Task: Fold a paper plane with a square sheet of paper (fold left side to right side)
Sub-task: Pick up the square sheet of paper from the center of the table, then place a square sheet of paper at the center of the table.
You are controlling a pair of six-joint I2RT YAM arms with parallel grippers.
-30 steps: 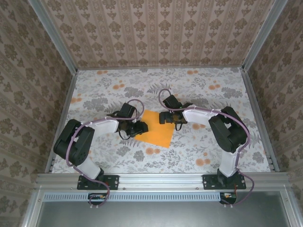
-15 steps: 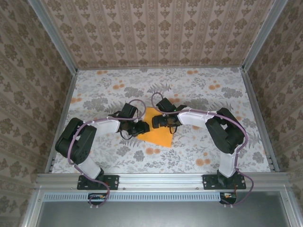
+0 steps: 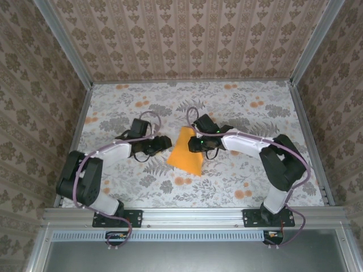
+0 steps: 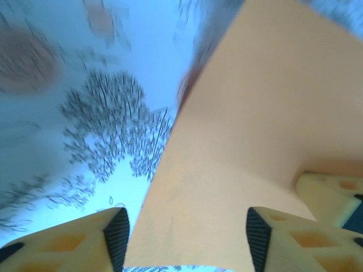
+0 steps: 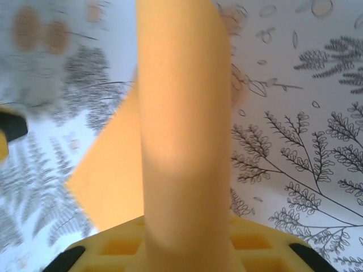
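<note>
- The floral cloth covers the table inside patterned walls, with both arms reaching to its middle.
- The square sheet of paper sits between the two sets of jaws. It does not lie flat: its right part is raised and curled over toward the left, so from above its outline looks narrow.
- The right gripper has its jaws almost together, pinching the raised flap. In the right wrist view the orange band runs straight out ahead of the jaws, and the flat lower layer shows to their left.
- The left gripper has its jaws well apart and holds nothing. The sheet's left edge lies ahead of and between its fingers; whether it touches them I cannot tell.
- Progress, as I judge it: the left-to-right fold is not finished. The flap still arches, with no pressed crease and no matched edges. Laying it down, creasing it and every later fold remain.
- Pale orange blotches lie just near-side of the jaws and are only print.
- The grippers crowd each other; a finger of the right one shows just beside the left jaws, a possible obstruction.
</note>
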